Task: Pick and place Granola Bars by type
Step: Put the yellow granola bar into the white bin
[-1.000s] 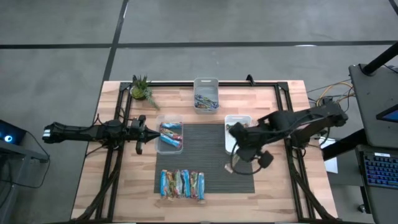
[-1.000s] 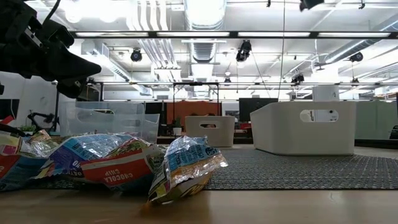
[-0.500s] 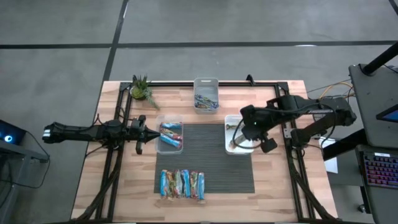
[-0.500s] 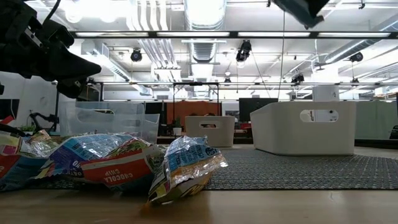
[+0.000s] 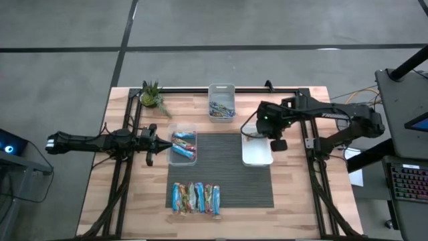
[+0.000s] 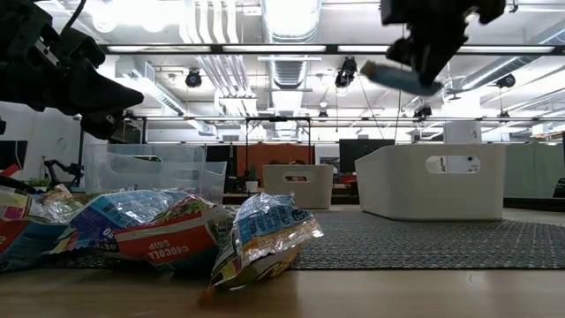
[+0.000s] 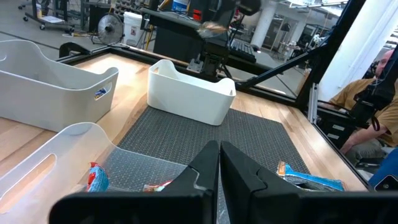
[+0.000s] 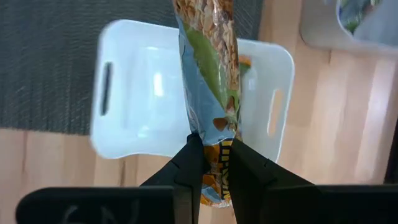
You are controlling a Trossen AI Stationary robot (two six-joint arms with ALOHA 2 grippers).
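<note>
One bar (image 8: pixel 208 93) is pinched by its end in my right gripper (image 8: pixel 211 163), fingers closed on the wrapper, and I am holding it in the air above the white bin (image 5: pixel 256 152) at the mat's right edge. I am mid-carry, so next I judge a lowering and release into that bin. My left gripper (image 5: pixel 151 140) is waiting by the clear bin (image 5: pixel 182 158), fingers closed on nothing. Other bars (image 5: pixel 196 198) are lying in a row at the near desk (image 5: pixel 294 207) edge.
</note>
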